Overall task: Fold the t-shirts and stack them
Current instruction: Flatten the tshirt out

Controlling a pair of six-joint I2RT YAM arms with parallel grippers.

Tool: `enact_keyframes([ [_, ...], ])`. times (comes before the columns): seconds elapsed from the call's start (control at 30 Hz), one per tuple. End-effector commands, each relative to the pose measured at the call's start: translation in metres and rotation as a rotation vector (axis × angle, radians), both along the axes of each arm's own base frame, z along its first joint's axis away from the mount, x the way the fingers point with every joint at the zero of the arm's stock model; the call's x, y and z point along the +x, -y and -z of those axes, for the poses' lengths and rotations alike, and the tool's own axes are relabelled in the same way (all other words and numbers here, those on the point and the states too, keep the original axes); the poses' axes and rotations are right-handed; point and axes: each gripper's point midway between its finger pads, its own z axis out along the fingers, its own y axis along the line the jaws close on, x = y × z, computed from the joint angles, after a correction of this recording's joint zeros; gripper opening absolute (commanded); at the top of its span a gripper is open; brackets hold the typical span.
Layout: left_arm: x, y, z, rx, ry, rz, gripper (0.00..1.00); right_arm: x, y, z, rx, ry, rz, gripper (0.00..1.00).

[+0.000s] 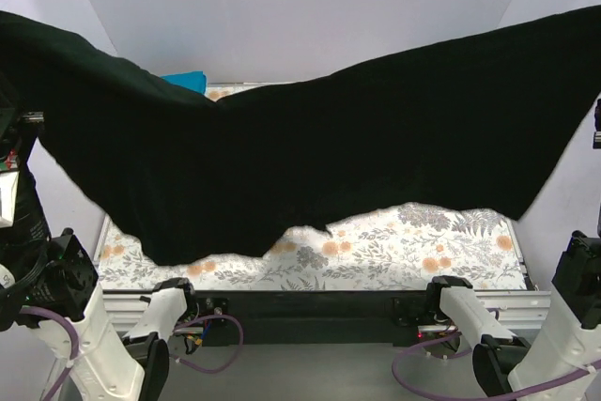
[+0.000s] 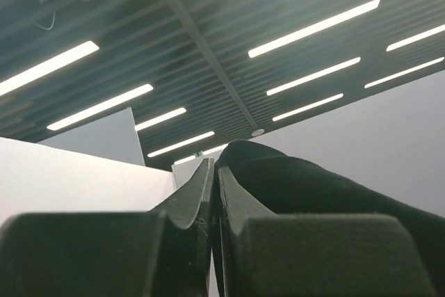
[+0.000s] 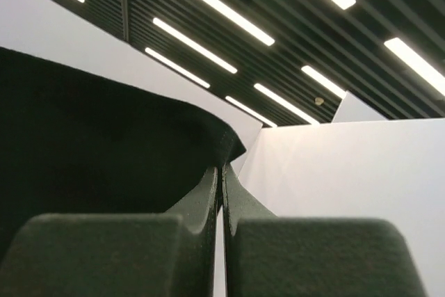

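The large black t-shirt [image 1: 310,157] hangs spread wide in the air across the whole top view, sagging in the middle, with its lower edge above the table. My left gripper [image 2: 214,165] is shut on one end of it [image 2: 313,186], and my right gripper [image 3: 222,168] is shut on the other end [image 3: 90,144]. Both wrist views point up at the ceiling. In the top view both grippers' fingertips are past the left and right edges. A bit of the bright blue t-shirt [image 1: 185,80] shows over the black shirt at the back left. The orange and green shirts are hidden.
The floral-print white tablecloth [image 1: 413,241] shows below the hanging shirt, which hides most of the table. White walls [image 1: 300,7] enclose the back and sides. The arm bases [image 1: 169,312] stand at the near edge.
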Motion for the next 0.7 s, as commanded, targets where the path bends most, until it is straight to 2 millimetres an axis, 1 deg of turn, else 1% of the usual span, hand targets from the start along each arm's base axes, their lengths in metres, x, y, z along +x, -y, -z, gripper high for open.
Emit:
enact_keyframes([
  [0.0, 0.068, -0.023, 0.015, -0.047, -0.121, -0.071, 0.0, 0.036, 0.01, -0.005, 0.019, -0.005, 0.05, 0.01],
  [0.07, 0.085, -0.023, 0.026, -0.041, -0.171, -0.061, 0.0, 0.054, 0.007, 0.004, 0.008, -0.046, 0.035, 0.01],
  [0.1, 0.092, -0.021, 0.032, -0.035, -0.197, -0.041, 0.0, 0.065, 0.005, 0.013, 0.001, -0.073, 0.03, 0.01],
  [0.13, 0.115, -0.021, 0.051, -0.035, -0.262, -0.024, 0.0, 0.088, 0.003, 0.034, -0.008, -0.137, 0.02, 0.01],
  [0.17, 0.12, -0.013, 0.06, -0.007, -0.289, 0.012, 0.0, 0.099, 0.003, 0.048, -0.013, -0.174, 0.016, 0.01],
  [0.2, 0.131, -0.01, 0.074, 0.001, -0.33, 0.038, 0.0, 0.109, 0.0, 0.061, -0.024, -0.208, 0.005, 0.01],
  [0.23, 0.159, -0.01, 0.106, 0.001, -0.435, 0.061, 0.0, 0.138, 0.0, 0.095, -0.028, -0.301, -0.001, 0.01],
  [0.27, 0.17, -0.008, 0.123, 0.003, -0.48, 0.082, 0.0, 0.143, -0.002, 0.109, -0.033, -0.329, -0.008, 0.01],
  [0.3, 0.182, -0.004, 0.14, 0.013, -0.526, 0.113, 0.0, 0.153, -0.004, 0.125, -0.044, -0.367, -0.02, 0.01],
  [0.33, 0.194, -0.002, 0.156, 0.019, -0.569, 0.128, 0.0, 0.166, -0.005, 0.145, -0.047, -0.416, -0.027, 0.01],
  [0.37, 0.217, -0.003, 0.188, 0.008, -0.647, 0.145, 0.0, 0.184, -0.006, 0.174, -0.048, -0.486, -0.034, 0.01],
  [0.4, 0.227, -0.003, 0.202, -0.002, -0.682, 0.161, 0.0, 0.194, -0.008, 0.189, -0.058, -0.514, -0.046, 0.01],
  [0.43, 0.237, 0.004, 0.219, 0.017, -0.73, 0.207, 0.0, 0.205, -0.01, 0.203, -0.063, -0.537, -0.055, 0.01],
  [0.47, 0.251, 0.006, 0.243, 0.017, -0.784, 0.231, 0.0, 0.221, -0.011, 0.234, -0.063, -0.604, -0.062, 0.01],
  [0.5, 0.265, 0.007, 0.264, 0.01, -0.835, 0.257, 0.0, 0.229, -0.014, 0.248, -0.075, -0.63, -0.081, 0.01],
  [0.53, 0.272, 0.012, 0.273, 0.021, -0.85, 0.294, 0.0, 0.239, -0.015, 0.259, -0.083, -0.638, -0.085, 0.01],
  [0.57, 0.286, 0.013, 0.297, 0.011, -0.897, 0.312, 0.0, 0.248, -0.016, 0.274, -0.085, -0.663, -0.09, 0.01],
  [0.6, 0.295, 0.015, 0.31, 0.003, -0.925, 0.326, 0.0, 0.259, -0.016, 0.301, -0.089, -0.713, -0.093, 0.01],
  [0.63, 0.315, 0.018, 0.334, -0.006, -0.986, 0.347, 0.0, 0.268, -0.017, 0.316, -0.098, -0.743, -0.096, 0.01],
  [0.67, 0.325, 0.02, 0.349, 0.004, -1.014, 0.342, 0.0, 0.285, -0.015, 0.336, -0.111, -0.778, -0.086, 0.01],
])
